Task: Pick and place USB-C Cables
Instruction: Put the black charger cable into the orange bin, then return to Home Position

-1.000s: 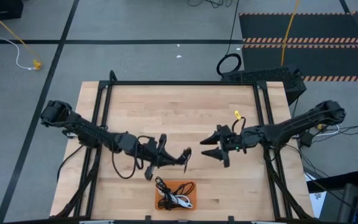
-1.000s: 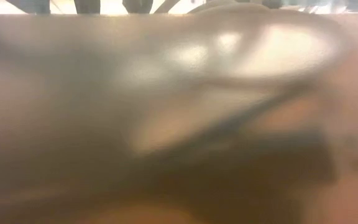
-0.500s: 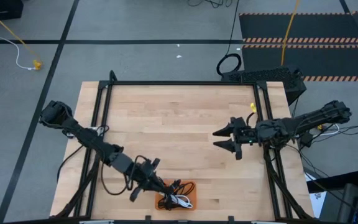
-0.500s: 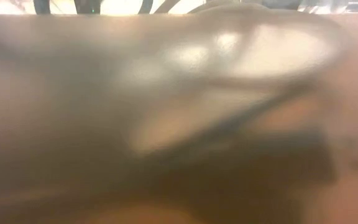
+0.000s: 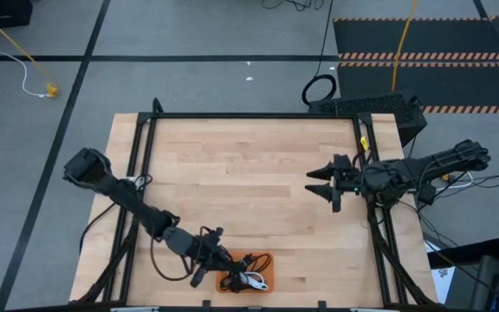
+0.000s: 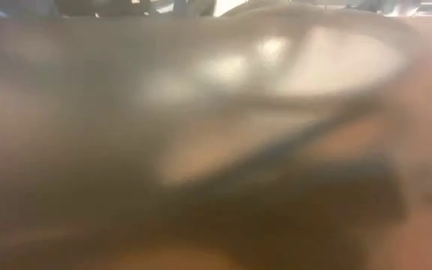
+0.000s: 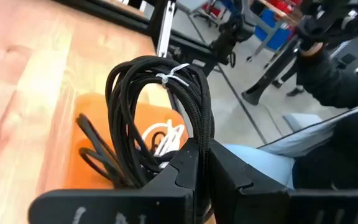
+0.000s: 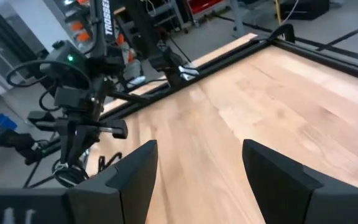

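left pincer point(image 7: 199, 163), we note, pinching a black usb-c cable coil point(image 7: 160, 106) over the orange tray point(image 7: 89, 163); right pincer point(image 5: 325, 185) spread above the wooden surface point(image 5: 241, 165).

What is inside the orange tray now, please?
The orange tray holds black cables and a white cable. The left claw holds another black cable bundle above it, hiding part of the tray, so the exact count is unclear.

Black coiled USB-C cable point(image 7: 166, 112) upright over tray point(image 7: 86, 134)
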